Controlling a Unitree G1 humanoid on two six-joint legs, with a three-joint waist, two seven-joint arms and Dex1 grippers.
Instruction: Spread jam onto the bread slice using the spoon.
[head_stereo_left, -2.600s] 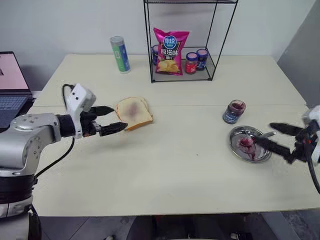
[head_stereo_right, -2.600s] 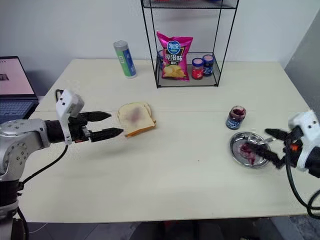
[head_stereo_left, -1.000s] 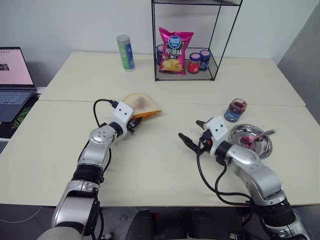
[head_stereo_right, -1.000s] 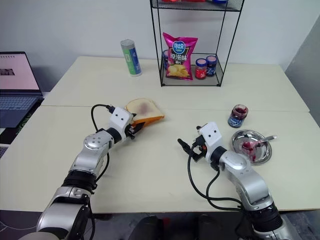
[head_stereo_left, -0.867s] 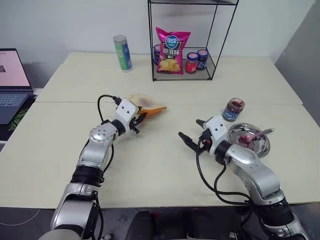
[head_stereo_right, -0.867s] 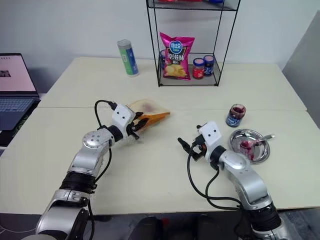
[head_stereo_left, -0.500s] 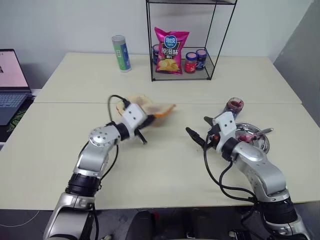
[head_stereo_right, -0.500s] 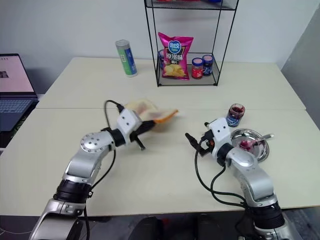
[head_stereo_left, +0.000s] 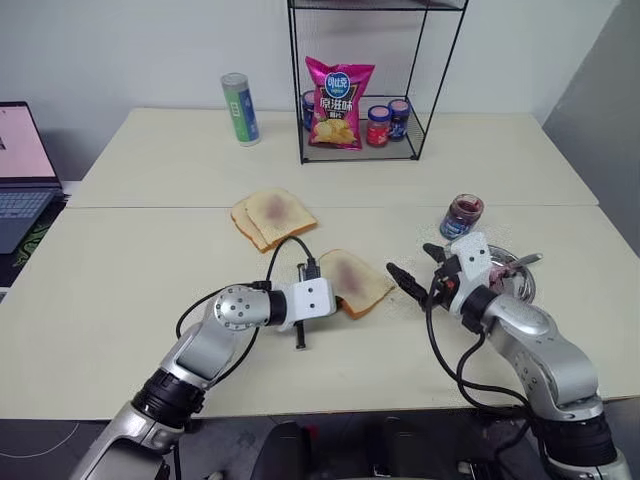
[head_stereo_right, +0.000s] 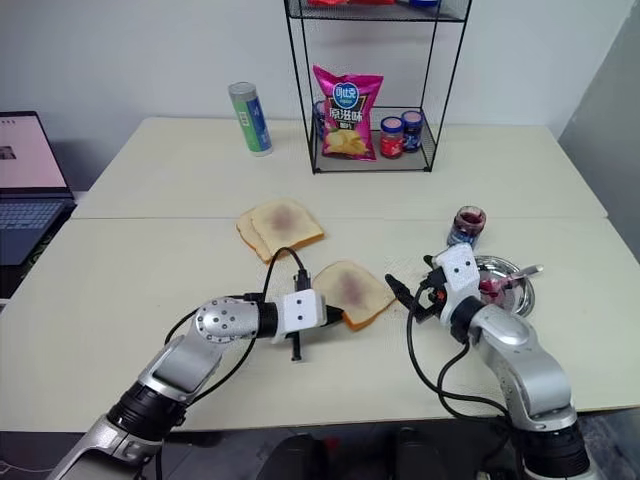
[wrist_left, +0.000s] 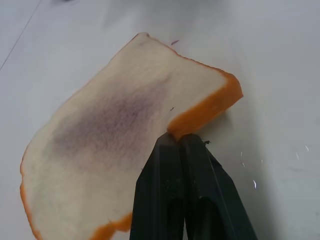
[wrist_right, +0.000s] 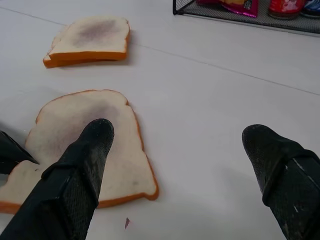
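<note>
The bread slice (head_stereo_left: 355, 280) lay on the desk (head_stereo_left: 150, 250) near its middle, between the two arms. The left pincer (wrist_left: 181, 142) had its fingers pressed together, their tips at the slice's crust edge; from the wrist view they seemed to meet the crust, though whether they pinched it could not be told. The right pincer (head_stereo_left: 412, 265) hung just beside the slice's far edge, on the dish side, its fingers (wrist_right: 95, 137) spread wide and holding nothing.

The slice was white with a golden-tan crust and carried a dull purple smear across its centre. A tiny purple fleck sat on the desk beside it.

Further back, two overlapped slices (head_stereo_left: 272, 217) lay near the desk's seam, faintly stained. The jam (head_stereo_left: 464, 213) stood in its small glass jar right of the right pincer, just behind a round steel dish (head_stereo_right: 518, 291). The spoon (head_stereo_left: 515, 263) rested across the dish, its handle poking over the rim. The dish held purple-red smears.
</note>
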